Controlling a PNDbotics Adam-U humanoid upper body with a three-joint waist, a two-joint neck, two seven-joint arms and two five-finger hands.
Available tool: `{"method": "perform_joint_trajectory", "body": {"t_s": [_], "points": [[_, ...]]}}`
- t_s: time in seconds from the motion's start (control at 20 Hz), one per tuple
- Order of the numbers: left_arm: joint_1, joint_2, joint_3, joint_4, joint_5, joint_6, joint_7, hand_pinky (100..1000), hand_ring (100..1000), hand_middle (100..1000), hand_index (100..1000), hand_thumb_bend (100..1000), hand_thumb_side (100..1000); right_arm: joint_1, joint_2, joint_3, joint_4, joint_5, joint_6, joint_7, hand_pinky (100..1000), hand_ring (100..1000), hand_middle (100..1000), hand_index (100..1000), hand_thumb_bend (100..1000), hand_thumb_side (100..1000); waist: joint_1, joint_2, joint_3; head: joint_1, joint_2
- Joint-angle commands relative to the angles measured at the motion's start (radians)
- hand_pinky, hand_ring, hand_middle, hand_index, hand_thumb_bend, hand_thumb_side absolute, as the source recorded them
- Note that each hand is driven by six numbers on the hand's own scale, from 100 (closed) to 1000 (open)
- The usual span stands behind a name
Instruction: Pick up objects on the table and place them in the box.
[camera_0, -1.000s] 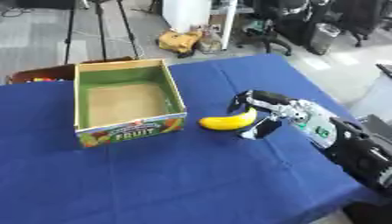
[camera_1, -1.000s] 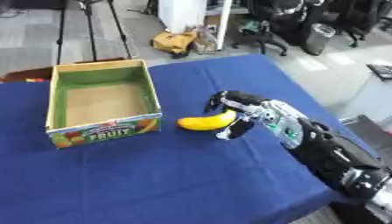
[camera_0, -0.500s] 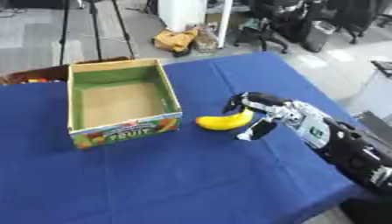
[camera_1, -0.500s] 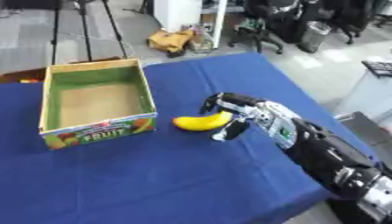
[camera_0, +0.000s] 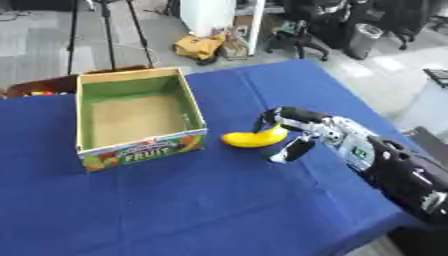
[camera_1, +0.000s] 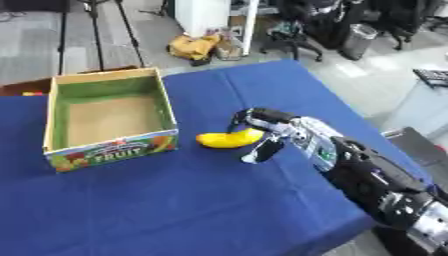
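- Reaching in from the right side, the robot's right hand is at the banana, just to the right of the fruit box.
- The hand's fingers curl over the right end of the banana from above, while the thumb points down toward the surface just beside the fruit; the hand is open around that end of the banana.
- The banana lies on the surface.
- The banana is yellow and curved, lying roughly level, its free left end pointing toward the box's right wall and stopping just short of the box's front right corner.
- The fruit box is an open cardboard carton with green inner walls and a bare brown floor; its front panel carries a colourful print with the word FRUIT.
- Nothing shows inside the box.
- The box stands upright on the blue cloth that covers the surface, toward the left half of the views.
- The right forearm, black with silver parts, runs from the lower right corner up toward the box, ending at the hand.
- The left hand shows in neither view.
- Beyond the box, past the far edge of the surface, lie a grey floor, a black tripod and a yellow bag.
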Motion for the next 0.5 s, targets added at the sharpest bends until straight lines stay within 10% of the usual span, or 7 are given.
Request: {"method": "perform_joint_trajectory", "body": {"t_s": [0.05, 0.5], "points": [[-0.013, 0.017, 0.0, -0.022, 0.002, 0.0, 0.0, 472, 604, 511, 458, 858, 527, -0.01, -0.038, -0.016, -0.007, 0.013, 0.003, -0.005, 843, 882, 784, 784, 396, 220, 0.001, -0.013, 0.004, -0.006, -0.01], [-0.011, 0.015, 0.0, -0.023, 0.006, 0.002, 0.001, 472, 604, 511, 458, 858, 527, -0.01, -0.037, -0.016, 0.013, 0.018, 0.004, 0.001, 849, 882, 785, 767, 392, 226, 0.011, -0.007, 0.004, -0.009, -0.012]]}}
